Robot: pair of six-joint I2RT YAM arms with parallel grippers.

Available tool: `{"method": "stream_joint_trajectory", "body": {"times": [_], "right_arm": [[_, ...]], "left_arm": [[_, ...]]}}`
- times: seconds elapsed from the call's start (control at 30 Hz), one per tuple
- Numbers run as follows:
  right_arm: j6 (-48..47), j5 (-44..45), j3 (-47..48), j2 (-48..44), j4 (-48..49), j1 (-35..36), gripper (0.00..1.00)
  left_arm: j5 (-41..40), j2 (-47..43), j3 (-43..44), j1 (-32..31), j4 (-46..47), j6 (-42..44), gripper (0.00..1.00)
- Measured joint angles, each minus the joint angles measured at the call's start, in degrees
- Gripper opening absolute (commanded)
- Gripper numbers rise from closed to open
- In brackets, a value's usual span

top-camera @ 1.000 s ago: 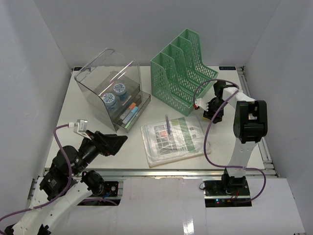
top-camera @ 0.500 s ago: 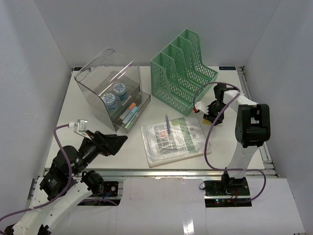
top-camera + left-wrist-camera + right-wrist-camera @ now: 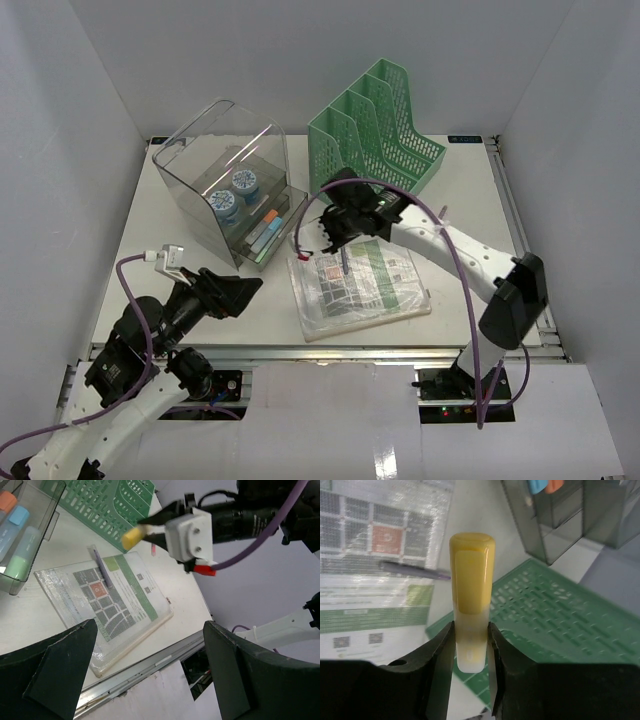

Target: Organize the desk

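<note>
Desk (image 3: 470,190) lies below the right gripper (image 3: 470,647), which pinches a yellow highlighter (image 3: 471,570) and should, I think, carry it level to the marker tray (image 3: 268,235) just ahead before releasing.

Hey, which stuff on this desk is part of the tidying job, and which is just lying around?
In the job: yellow highlighter held in the right gripper; clear drawer organizer; purple pen lying on the sleeved booklet; green file rack; the desk itself.
Just there: purple cable; left gripper, open and holding nothing.
</note>
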Motion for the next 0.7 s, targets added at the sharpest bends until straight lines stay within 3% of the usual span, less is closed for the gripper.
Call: {"method": "stream_joint_trajectory", "body": {"times": [0.2, 0.33, 0.4, 0.5, 0.53, 0.7], "right_arm": [[-3.16, 6.42, 20.59, 18.18, 6.06, 7.21, 0.1], [-5.31, 8.58, 29.69, 28.01, 9.02, 9.21, 0.18], [-6.4, 9.41, 30.83, 30.48, 9.84, 9.99, 0.29], [-7.59, 10.14, 30.36, 31.87, 11.65, 10.78, 0.59], [-7.87, 10.32, 29.69, 31.95, 12.82, 10.97, 0.65], [-7.5, 11.13, 27.12, 31.65, 16.43, 11.1, 0.74]], "left_arm": [[-1.0, -3.46, 2.41, 0.0, -3.69, -0.17, 0.98], [-2.75, -7.96, 4.76, 0.0, -6.27, -0.73, 0.98], [-3.74, -9.95, 5.53, 0.0, -7.64, -1.3, 0.98], [-5.0, -11.13, 6.18, 0.01, -9.51, -1.95, 0.98], [-5.17, -11.1, 6.23, 0.02, -9.94, -2.14, 0.98], [-5.22, -10.75, 6.26, 0.0, -11.06, -2.16, 0.98]]}}
